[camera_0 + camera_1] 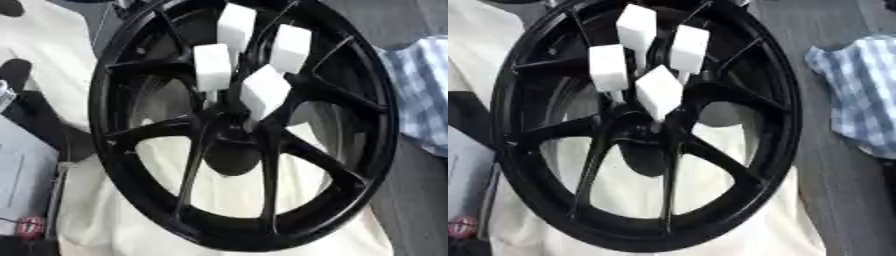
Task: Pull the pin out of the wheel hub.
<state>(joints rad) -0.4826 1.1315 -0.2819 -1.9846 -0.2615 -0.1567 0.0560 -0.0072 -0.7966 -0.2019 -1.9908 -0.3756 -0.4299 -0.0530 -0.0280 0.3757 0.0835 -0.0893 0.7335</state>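
Four white-headed pins stand in the hub, and neither of my hands is in sight.

The black wheel [241,125] stands tilted on a pale cloth [79,210], and the pins [213,67] cluster at its centre, thin stems running down into the hub, blocky white heads fanned up and outward. Each long axis points out from the hub face, so I judge the pull goes along it. I cannot tell whether my fingers are spread or closed, nor which arm is nearer. The stems' seats are hard to make out.
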